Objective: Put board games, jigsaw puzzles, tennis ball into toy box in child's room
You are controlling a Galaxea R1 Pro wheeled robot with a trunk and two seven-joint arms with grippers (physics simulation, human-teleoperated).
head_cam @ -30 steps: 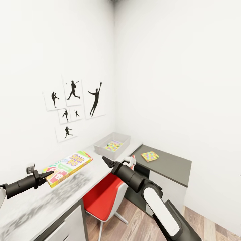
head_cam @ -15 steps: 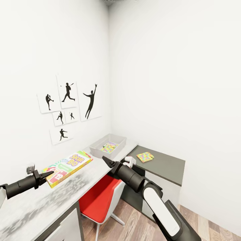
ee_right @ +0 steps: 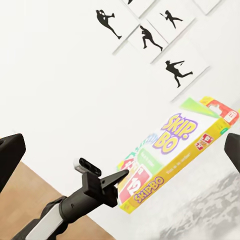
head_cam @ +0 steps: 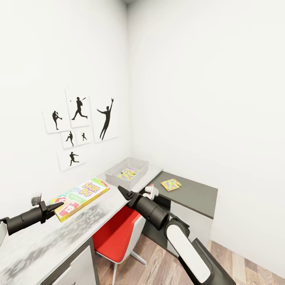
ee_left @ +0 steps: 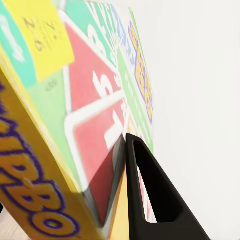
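The SKIP-BO box [head_cam: 80,197] hung above the table [head_cam: 47,241], pinched at its near corner by the left gripper [head_cam: 55,207], jaws closed on the card edge with one black finger [ee_left: 150,195] laid flat on the printed lid. It looked light and stiff but glossy, so a one-corner hold seemed likely to let it droop or twist; gripping deeper along a long edge would have served better. The toy box [head_cam: 127,171] sat at about one o'clock from the game, well apart down the table, with one jigsaw [head_cam: 127,173] already inside. A second jigsaw [head_cam: 171,184] lay on the dark cabinet [head_cam: 198,196] at three o'clock of the toy box. The right gripper [head_cam: 123,192] hovered over the red chair [head_cam: 118,235], jaws parted and empty. Against a second earlier, the whole view had shifted: the camera had moved, and the box stayed pinched.
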